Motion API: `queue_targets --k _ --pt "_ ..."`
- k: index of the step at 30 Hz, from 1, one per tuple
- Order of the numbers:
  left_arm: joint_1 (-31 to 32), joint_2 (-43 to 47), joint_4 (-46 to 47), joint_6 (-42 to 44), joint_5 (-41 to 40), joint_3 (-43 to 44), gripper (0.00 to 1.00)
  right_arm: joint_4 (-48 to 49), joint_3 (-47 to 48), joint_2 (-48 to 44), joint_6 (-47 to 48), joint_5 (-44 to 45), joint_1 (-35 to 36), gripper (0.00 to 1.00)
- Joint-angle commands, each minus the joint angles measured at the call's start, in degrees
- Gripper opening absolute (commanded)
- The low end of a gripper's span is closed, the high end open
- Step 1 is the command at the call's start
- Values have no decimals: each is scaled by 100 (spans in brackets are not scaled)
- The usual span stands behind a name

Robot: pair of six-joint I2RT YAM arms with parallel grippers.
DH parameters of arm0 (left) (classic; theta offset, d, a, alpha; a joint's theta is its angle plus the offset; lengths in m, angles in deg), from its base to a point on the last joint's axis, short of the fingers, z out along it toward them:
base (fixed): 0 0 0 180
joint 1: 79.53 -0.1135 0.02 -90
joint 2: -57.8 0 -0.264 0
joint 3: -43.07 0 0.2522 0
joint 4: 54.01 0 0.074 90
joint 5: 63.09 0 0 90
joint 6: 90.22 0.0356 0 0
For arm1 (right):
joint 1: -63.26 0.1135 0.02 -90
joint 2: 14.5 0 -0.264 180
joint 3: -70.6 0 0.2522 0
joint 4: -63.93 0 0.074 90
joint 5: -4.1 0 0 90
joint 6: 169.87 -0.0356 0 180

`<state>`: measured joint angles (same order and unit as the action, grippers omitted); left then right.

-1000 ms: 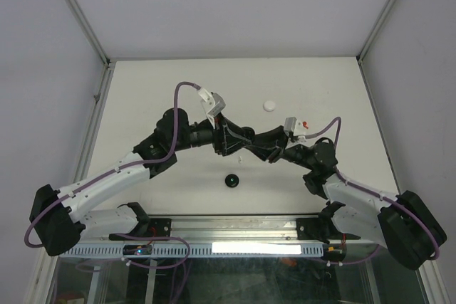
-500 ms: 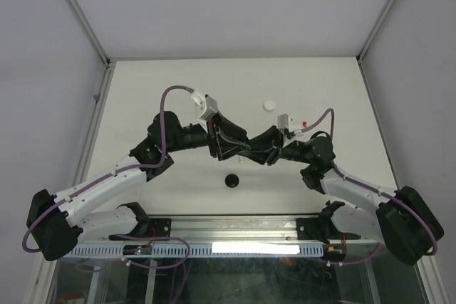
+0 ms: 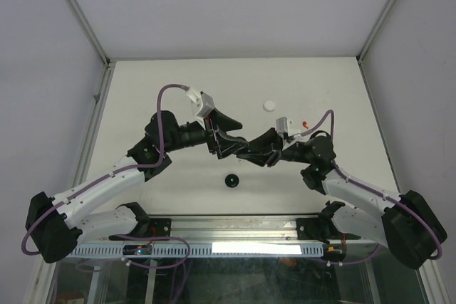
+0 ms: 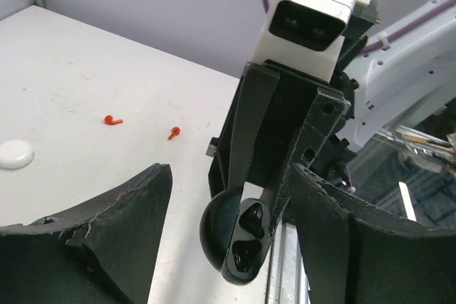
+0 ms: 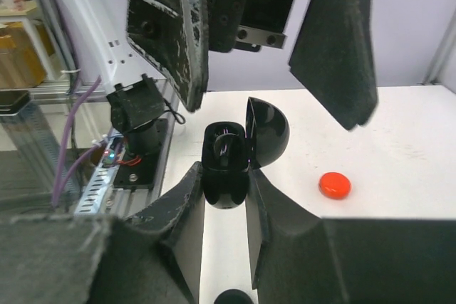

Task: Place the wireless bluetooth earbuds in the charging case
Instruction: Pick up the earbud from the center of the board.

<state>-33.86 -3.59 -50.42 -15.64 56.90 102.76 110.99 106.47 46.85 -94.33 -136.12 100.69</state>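
White-shelled arms (image 3: 107, 181) with black joints (purple cables (image 3: 162, 96) looping alongside) and white wrist cameras (image 4: 310, 16).

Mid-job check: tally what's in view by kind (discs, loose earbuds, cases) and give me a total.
Round discs: 3 (white disc, black disc, red disc)
Loose red earbuds: 2
Open charging case: 1
Total: 6
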Motion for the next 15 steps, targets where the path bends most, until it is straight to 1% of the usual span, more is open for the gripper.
queue_targets --k 1,2,6,7,8,13,15 --pt "-17 439 -331 147 -737 58 70 -718 -22 -431 793 816 6 0" --pt "-17 491 -457 160 -960 54 71 -932 -41 -514 851 947 3 0" --pt "-69 433 -901 127 -1931 52 75 -1654 -199 -909 851 947 2 0" --pt "-90 363 -1014 84 -2170 91 76 -1792 -251 -1015 1409 2223 1 0" --pt "-126 253 -1125 49 -2348 118 77 -1922 -292 -1113 1592 2511 1 0" --pt "-251 -463 -1578 -23 -3079 457 82 -2316 -550 -1560 1723 3232 2 0" --pt "-364 -778 -1734 -60 -3264 576 83 -2389 -659 -1730 1727 3438 1 0"
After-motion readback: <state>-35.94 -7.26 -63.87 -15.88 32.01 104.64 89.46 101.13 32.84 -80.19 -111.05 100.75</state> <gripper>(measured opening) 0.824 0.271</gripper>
